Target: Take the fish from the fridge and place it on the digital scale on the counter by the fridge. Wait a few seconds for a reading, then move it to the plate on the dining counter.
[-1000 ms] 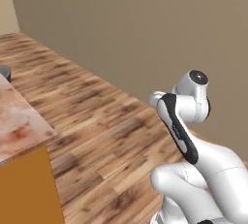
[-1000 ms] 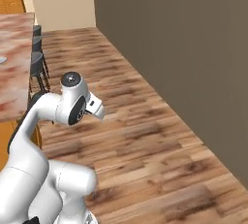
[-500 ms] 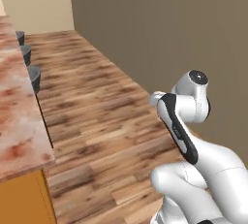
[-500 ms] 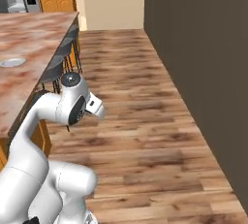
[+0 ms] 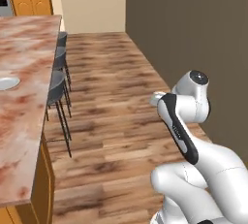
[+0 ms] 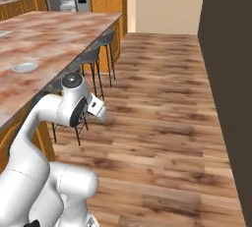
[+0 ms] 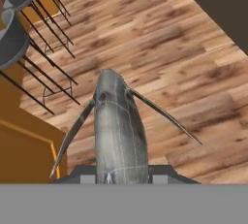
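Fish (image 7: 118, 131) pinched between gripper (image 7: 121, 172) fingers, above wooden floor. Since earlier: base turned, dining counter (image 5: 24, 121) and plate (image 5: 7, 83) now nearer.

— What does the robot look like?
— A glossy white arm (image 5: 203, 169) of rounded segments, with dark grey joint caps and a black curved band along one link.

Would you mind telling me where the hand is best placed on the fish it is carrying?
On the thick middle of the fish, pinched across its flanks from the tail end, as the hand grips it now. The body is widest and firmest there; the thin fins splaying out either side and the tapering nose give poor hold.
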Motion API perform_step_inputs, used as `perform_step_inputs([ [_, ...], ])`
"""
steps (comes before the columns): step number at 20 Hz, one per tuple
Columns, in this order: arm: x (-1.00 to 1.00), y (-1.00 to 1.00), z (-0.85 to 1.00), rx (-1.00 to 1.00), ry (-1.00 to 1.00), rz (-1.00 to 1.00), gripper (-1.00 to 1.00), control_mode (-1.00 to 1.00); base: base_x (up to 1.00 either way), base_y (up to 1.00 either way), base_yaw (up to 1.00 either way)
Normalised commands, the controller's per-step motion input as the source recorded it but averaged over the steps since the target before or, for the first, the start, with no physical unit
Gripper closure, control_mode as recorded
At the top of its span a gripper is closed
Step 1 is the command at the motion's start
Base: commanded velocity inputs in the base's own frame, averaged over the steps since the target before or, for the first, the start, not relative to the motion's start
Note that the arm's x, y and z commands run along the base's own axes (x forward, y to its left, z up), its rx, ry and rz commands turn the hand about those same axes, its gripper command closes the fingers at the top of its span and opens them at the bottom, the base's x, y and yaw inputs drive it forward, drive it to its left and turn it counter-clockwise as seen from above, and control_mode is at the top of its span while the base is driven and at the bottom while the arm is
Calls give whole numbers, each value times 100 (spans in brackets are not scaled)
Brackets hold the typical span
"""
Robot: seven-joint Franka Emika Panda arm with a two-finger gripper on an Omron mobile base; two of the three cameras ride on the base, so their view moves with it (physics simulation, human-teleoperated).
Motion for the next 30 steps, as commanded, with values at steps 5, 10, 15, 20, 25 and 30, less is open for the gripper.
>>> perform_step_inputs([
  [5, 0, 0, 0, 0, 0, 0, 100, 100, 100, -54, 49],
  [10, 0, 0, 0, 0, 0, 0, 100, 100, 100, -56, 50],
  [15, 0, 0, 0, 0, 0, 0, 100, 100, 100, -58, 50],
  [20, 0, 0, 0, 0, 0, 0, 100, 100, 96, -61, 51],
  [25, 0, 0, 0, 0, 0, 0, 100, 100, 79, -66, 51],
  [30, 0, 0, 0, 0, 0, 0, 100, 100, 73, -59, 56],
])
